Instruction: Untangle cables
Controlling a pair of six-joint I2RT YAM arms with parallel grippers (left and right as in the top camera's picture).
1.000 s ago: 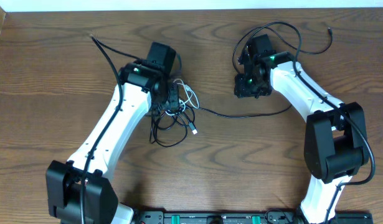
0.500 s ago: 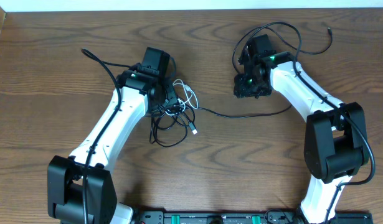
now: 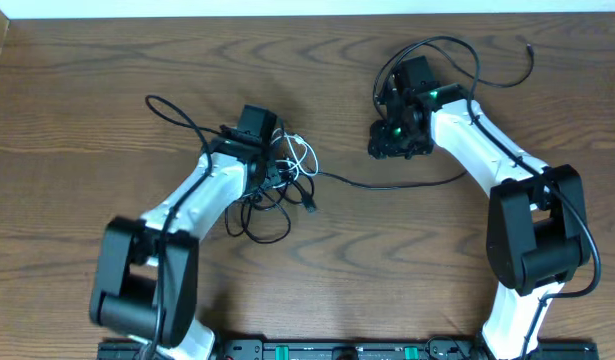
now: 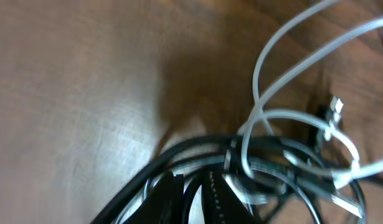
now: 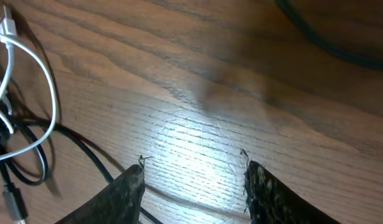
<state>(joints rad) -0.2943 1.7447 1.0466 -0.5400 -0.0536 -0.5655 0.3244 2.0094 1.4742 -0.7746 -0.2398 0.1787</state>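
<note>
I'm working across the table point(image 3: 77, 110), at the first grab of the untangling. My left gripper point(image 4: 194, 186) has its jaws drawn nearly together and appears to be pinching strands of the black cord point(image 4: 197, 148). The white cord point(image 4: 266, 68) loops just beyond them. My right gripper point(image 5: 192, 171) is spread over bare wood, with the tangle off to one side. Next I should lift gently and watch which strand follows. Since a second ago the left arm has folded in toward the pile, while the right has hardly moved.

Overhead: even, bright light on the worktop point(image 3: 87, 110). Shadows under the arms are short and soft, the wood grain is sharp, and the pale strip along the top edge is washed out.

Left wrist: strong blur throughout. The white cord point(image 4: 266, 74) and black cord point(image 4: 191, 149) are smeared, and the left hand point(image 4: 192, 186) is dark and unfocused at the bottom edge. A brown shadow patch sits mid-frame.

Right wrist: sharper, with a bright glare patch on the wood just ahead of the right hand point(image 5: 194, 180). The top of this view is dimmer and softer.
</note>
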